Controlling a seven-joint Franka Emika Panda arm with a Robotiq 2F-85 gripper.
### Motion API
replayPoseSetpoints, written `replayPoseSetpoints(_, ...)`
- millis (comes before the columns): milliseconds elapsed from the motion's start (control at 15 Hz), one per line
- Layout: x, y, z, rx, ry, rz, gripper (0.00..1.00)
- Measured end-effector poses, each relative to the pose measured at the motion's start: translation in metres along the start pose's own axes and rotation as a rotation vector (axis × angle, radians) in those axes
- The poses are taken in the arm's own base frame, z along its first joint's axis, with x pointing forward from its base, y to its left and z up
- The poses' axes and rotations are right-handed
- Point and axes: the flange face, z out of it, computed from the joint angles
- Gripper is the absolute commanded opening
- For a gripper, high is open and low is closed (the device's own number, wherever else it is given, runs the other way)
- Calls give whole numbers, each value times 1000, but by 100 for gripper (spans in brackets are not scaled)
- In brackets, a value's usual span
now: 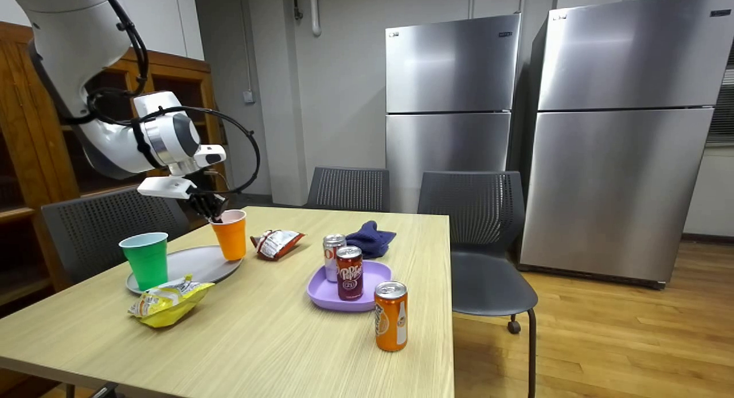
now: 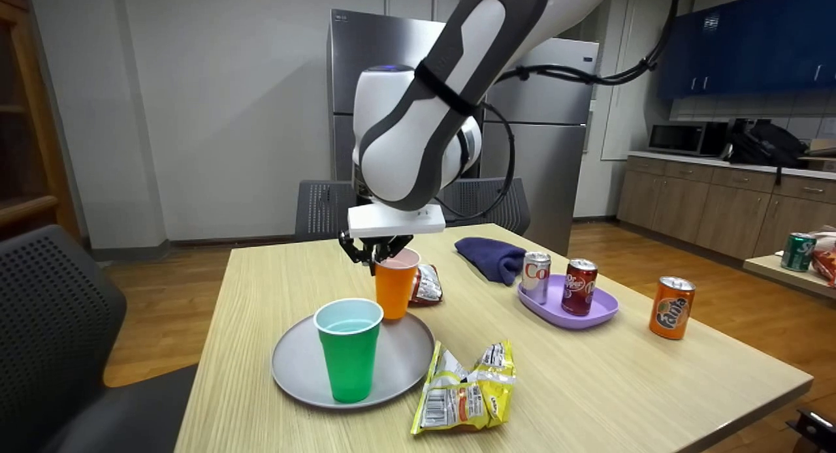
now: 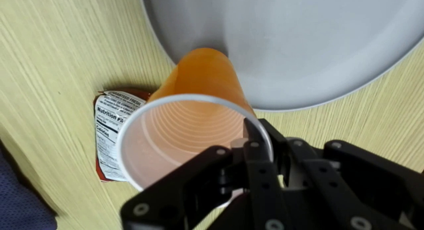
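One gripper point(image 3: 260, 134) pinches one orange cup point(image 3: 207, 74) near one green cup point(image 2: 349, 356).

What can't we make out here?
Rim of the orange cup, in part: wrist view, covered by the gripper.
Part of the red bag: in an exterior view, behind the orange cup.
Inside bottom of the green cup: in both exterior views, hidden by its near wall.
Rest of the gray plate: wrist view, cut by top and right edges.
Fine print on the yellow bag: in an exterior view, too small.
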Motion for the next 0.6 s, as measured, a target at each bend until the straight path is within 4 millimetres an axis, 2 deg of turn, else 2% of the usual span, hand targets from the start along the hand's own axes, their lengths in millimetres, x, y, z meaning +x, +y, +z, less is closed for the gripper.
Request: replayPoseSetpoints(600, -18, -1, -4, 10, -25, -24, 1)
